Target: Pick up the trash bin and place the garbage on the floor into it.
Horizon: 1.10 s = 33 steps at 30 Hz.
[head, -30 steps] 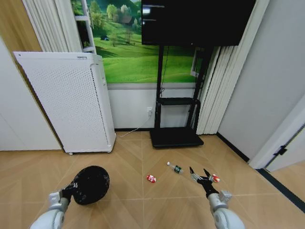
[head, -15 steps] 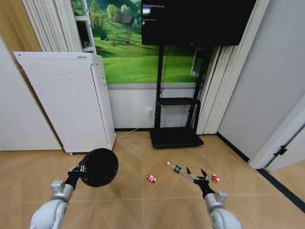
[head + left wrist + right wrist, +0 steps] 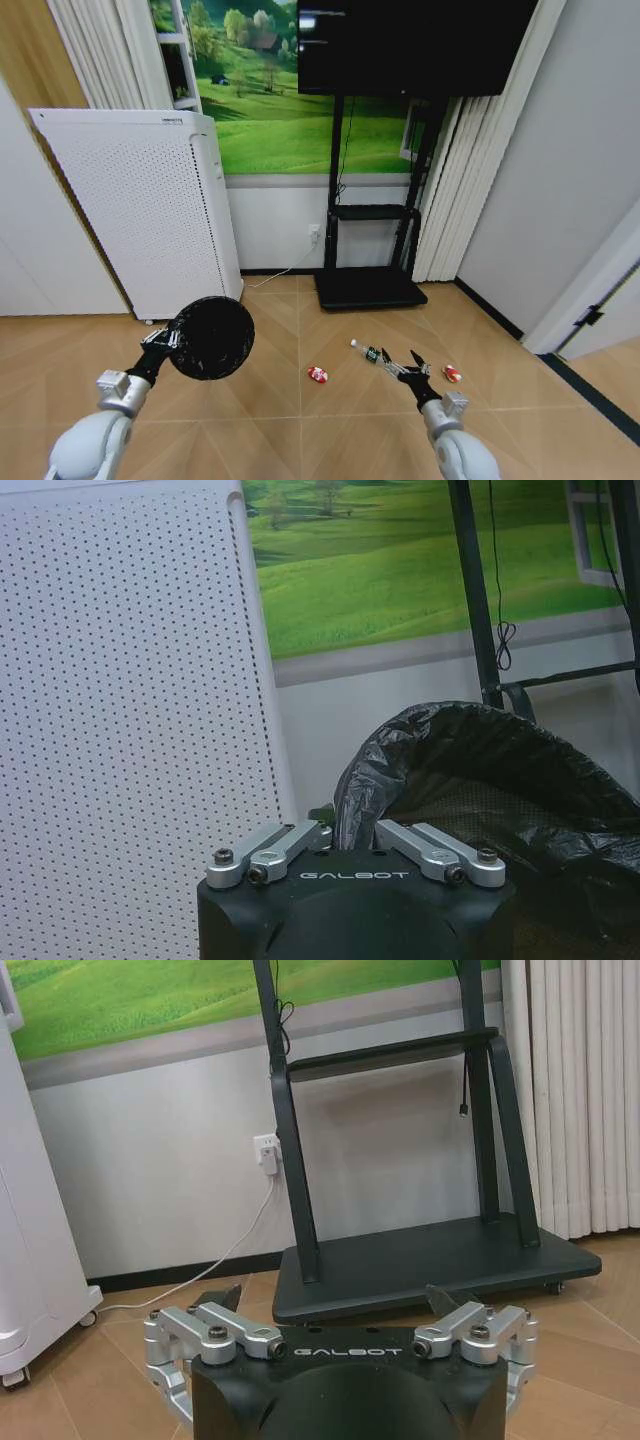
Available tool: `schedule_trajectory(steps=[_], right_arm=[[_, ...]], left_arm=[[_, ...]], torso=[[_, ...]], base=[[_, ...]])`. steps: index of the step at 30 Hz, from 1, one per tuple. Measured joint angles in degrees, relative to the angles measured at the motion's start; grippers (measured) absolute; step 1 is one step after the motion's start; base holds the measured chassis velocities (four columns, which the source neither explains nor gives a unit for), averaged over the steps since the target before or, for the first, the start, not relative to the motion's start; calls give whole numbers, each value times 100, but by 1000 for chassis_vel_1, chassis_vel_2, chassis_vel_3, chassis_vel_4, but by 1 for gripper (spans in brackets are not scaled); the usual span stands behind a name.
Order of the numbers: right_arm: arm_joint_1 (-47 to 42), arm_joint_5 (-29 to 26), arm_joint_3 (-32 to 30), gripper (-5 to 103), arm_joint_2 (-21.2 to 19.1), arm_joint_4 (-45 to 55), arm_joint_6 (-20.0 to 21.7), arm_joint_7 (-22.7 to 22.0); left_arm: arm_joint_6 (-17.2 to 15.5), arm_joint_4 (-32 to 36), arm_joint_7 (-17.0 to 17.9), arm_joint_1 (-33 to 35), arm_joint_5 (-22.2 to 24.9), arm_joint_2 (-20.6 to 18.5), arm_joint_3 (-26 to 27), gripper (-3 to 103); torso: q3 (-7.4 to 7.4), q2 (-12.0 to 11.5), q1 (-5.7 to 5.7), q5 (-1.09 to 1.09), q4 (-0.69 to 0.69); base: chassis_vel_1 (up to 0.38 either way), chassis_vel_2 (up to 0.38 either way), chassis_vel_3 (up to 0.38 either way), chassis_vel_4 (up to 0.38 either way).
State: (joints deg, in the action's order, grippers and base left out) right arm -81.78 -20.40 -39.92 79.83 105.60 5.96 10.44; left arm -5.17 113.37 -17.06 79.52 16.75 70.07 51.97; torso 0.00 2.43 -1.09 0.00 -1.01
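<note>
Two grippers are at work. The left gripper is clamped on the rim of the trash bin, carried clear of the floor just in front of the white appliance; in the left wrist view its fingers pinch the liner's edge. The right gripper is spread wide and empty, hovering just beside the bottle, well to the side of the appliance.

Judged by its wire mesh, the bin should be light and fairly stiff, though a one-sided rim hold lets it tilt; the black liner is soft and slippery, so the pinch ought to include the rim itself. The bottle looks light and likely to roll; its middle is the place to take it. Two red-and-white pieces lie either side of the gripper, small and awkward to pinch.

Whether the pads catch mesh or only liner is hidden. The bin's mouth faces up toward the head camera, so its dark inside is seen there.
</note>
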Motion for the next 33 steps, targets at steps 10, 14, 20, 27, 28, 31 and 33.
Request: schedule_trajectory(steps=[10, 14, 20, 27, 28, 31, 33], right_arm=[[-40, 56, -9, 100, -11, -17, -89, 25], [-24, 96, 16, 100, 4, -35, -88, 28], [13, 231, 116, 100, 0, -120, -87, 74], [185, -419, 931, 100, -453, -318, 595, 348], [185, -419, 931, 100, -453, -318, 595, 348], [494, -462, 1204, 100, -543, -795, 634, 435], [1185, -405, 1787, 100, -594, -1870, 608, 589]], left_arm=[[-158, 85, 0, 55, 104, -28, 6, 7], [-168, 77, -13, 38, 126, -51, 18, 7], [-185, 31, -26, 23, 152, -12, 24, 7], [-204, 27, -63, 16, 251, -21, 16, 7], [-204, 27, -63, 16, 251, -21, 16, 7], [-230, 55, -45, 13, 328, -64, 15, 7], [-297, 131, 48, 84, 496, -135, 49, 7]], torso=[[0, 1, 0, 0, 0], [0, 1, 0, 0, -1], [1, 0, -1, 1, 0], [0, 1, 0, 0, 0], [0, 1, 0, 0, 0], [0, 1, 1, 0, 1], [0, 1, 0, 0, -1]], base=[[-56, 53, 56, -59], [-149, 134, 140, -144], [-119, 130, 125, -120], [3, -3, -13, 5], [26, -46, -56, 27], [0, 0, 0, 0], [0, 0, 0, 0]])
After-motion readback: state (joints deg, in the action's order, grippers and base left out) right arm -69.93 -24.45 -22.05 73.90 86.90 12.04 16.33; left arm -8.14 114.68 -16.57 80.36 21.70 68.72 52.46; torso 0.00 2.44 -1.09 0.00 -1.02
